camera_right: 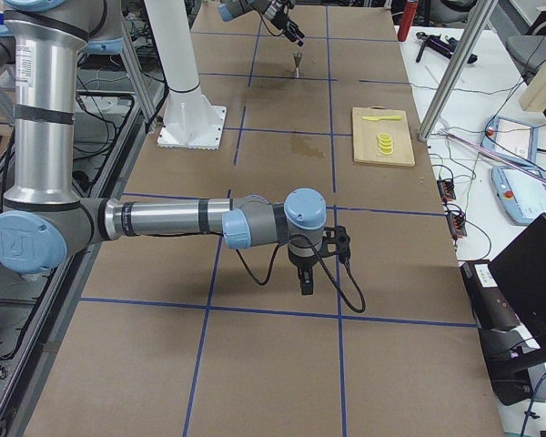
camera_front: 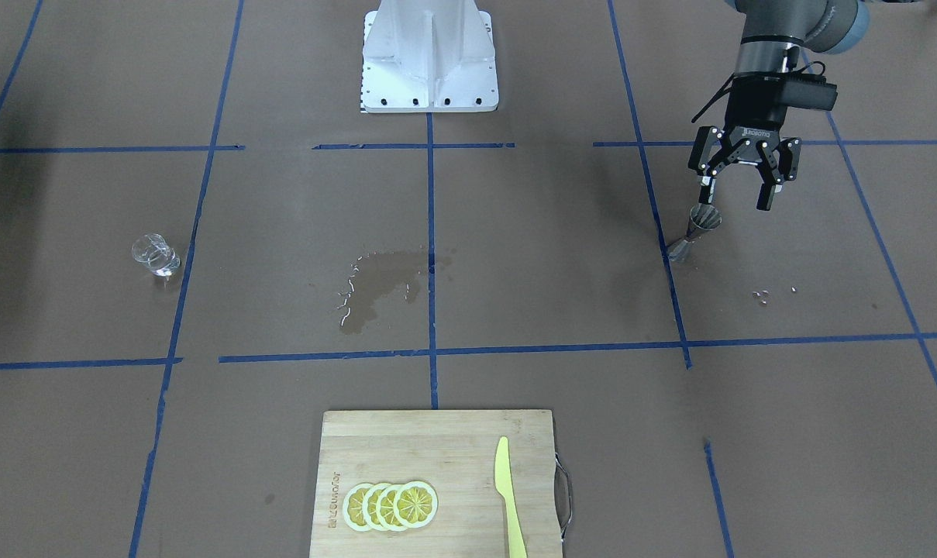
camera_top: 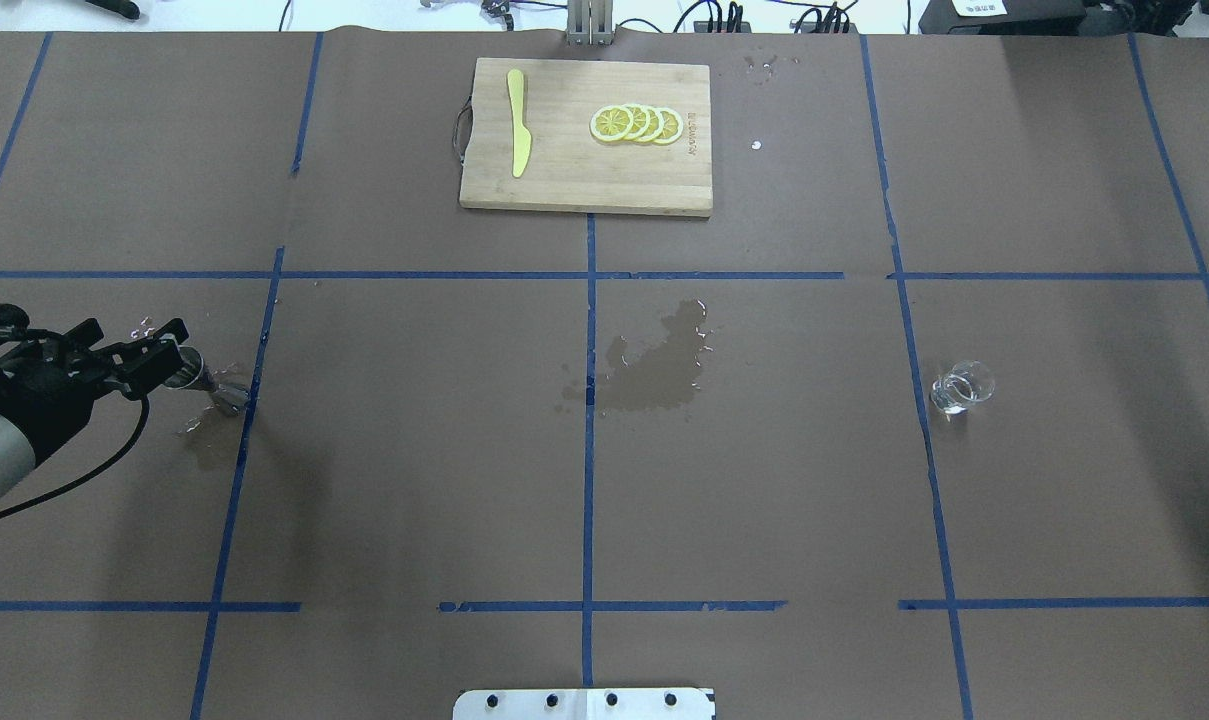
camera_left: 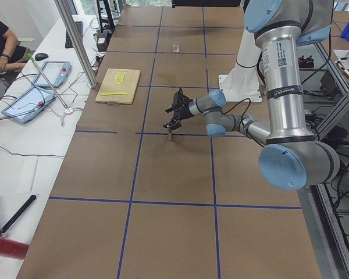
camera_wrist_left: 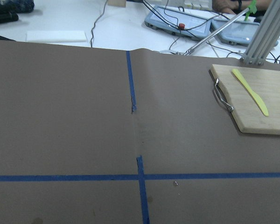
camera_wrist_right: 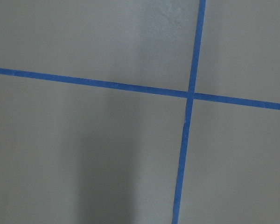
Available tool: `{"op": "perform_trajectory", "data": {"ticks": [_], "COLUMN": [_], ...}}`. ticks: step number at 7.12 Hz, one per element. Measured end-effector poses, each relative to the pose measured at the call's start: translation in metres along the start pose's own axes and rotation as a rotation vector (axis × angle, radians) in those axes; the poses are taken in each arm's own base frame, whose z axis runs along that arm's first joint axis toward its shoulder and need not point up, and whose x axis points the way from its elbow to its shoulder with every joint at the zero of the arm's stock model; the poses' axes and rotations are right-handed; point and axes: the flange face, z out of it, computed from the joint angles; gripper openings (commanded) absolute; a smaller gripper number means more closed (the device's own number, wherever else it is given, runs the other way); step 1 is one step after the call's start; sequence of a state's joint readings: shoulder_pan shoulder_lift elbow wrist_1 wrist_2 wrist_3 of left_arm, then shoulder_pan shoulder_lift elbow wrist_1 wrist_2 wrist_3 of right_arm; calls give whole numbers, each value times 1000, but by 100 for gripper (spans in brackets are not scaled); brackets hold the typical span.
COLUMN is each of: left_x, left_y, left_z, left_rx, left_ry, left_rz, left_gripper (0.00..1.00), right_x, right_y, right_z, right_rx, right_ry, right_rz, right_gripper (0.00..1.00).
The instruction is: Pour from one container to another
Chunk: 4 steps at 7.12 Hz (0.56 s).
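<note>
The metal jigger stands upright on the paper-covered table, over on my left side, also seen as the jigger. My left gripper hovers just above it, open; one fingertip is close to the jigger's top rim and nothing is held. The clear glass cup stands alone on the opposite side, seen from above as the cup; no gripper is near it. My right gripper shows only in the exterior right view, low over bare table, and it is open.
A wet spill darkens the table's middle, and small drops lie beside the jigger. A wooden cutting board with lemon slices and a yellow knife lies at the operators' edge. The robot's white base is opposite.
</note>
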<state>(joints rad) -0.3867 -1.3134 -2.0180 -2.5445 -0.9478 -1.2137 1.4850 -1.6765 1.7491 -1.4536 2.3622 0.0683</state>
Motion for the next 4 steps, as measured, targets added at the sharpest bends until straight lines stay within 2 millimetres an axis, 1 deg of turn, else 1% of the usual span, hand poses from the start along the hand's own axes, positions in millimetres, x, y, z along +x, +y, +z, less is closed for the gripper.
{"op": "perform_trajectory", "data": {"ticks": [2,3,4], "left_x": [17,17,11], "left_y": [36,51,65], "left_z": [-17,-19,-17], "left_rx": [107,138,161], "left_ry": [-11,-22,-39], "left_rz": [40,65,93], "left_gripper": [98,99,99], "right_x": [0,0,0], "right_y": [0,0,0], "right_z": [-1,0,0], "right_rx": [1,1,0], "right_ry": [0,0,0], "right_rz": [0,1,2], "right_gripper": [100,100,100]}}
